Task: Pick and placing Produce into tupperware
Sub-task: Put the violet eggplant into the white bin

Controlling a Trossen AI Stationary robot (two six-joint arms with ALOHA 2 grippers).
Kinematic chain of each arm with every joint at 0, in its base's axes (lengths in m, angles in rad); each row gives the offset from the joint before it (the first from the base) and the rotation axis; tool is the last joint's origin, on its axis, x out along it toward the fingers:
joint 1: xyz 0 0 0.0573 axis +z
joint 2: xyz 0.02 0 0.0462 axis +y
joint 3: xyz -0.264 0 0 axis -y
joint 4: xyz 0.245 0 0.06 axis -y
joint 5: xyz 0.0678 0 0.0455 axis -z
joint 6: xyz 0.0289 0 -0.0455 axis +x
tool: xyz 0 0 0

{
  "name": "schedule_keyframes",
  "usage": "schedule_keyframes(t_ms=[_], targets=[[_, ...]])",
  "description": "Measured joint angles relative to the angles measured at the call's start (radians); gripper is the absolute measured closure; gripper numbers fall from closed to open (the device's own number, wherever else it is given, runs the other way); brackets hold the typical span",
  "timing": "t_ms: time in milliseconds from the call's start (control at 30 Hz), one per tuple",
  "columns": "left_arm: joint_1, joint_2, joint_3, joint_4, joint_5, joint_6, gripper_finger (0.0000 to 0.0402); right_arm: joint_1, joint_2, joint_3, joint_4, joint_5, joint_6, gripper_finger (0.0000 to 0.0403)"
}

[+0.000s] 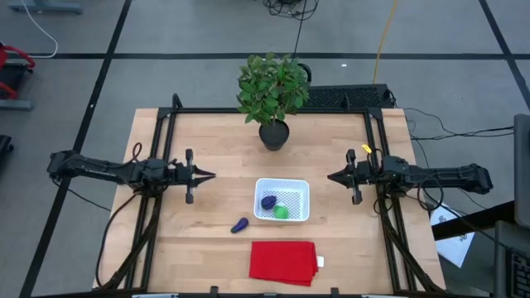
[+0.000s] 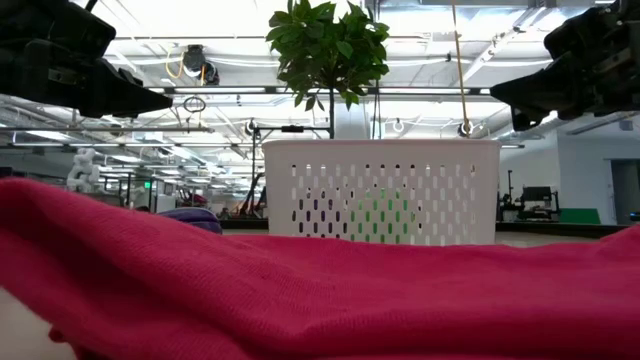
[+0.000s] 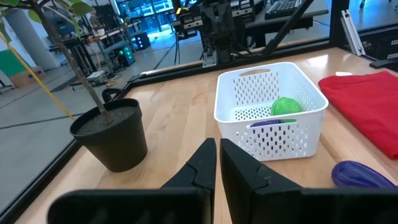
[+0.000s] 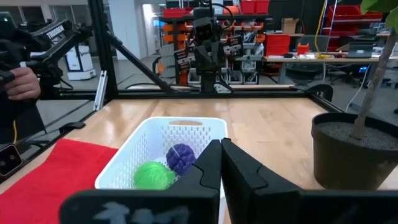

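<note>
The white tupperware [image 1: 282, 199] stands mid-table on its perforated bottom; a roundish purple piece [image 1: 268, 201] and a green round piece [image 1: 281, 212] lie inside it. An elongated purple piece [image 1: 240, 224] lies on the wood to its near left. My left gripper [image 1: 211, 175] hovers shut at the table's left, pointing level toward the tupperware, nothing between its fingers. My right gripper [image 1: 330, 176] hovers shut at the right, also level and pointing inward. The left wrist view shows the shut fingers [image 3: 217, 163] and the tupperware [image 3: 271, 109]; the right wrist view shows its fingers [image 4: 221, 163].
A potted plant [image 1: 272, 95] stands at the far middle of the table. A flat red cloth [image 1: 283, 261] lies near the front edge, filling the foreground of the low view. A person's hand [image 4: 18, 81] shows in the room beyond the table.
</note>
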Motion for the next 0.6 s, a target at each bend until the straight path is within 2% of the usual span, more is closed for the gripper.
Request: schedule_keyframes(t_ms=[600], targets=[[0.000, 0.000, 0.000, 0.000, -0.008, 0.003, 0.0376, 0.000, 0.000, 0.000, -0.004, 0.000, -0.008, 0.0403]])
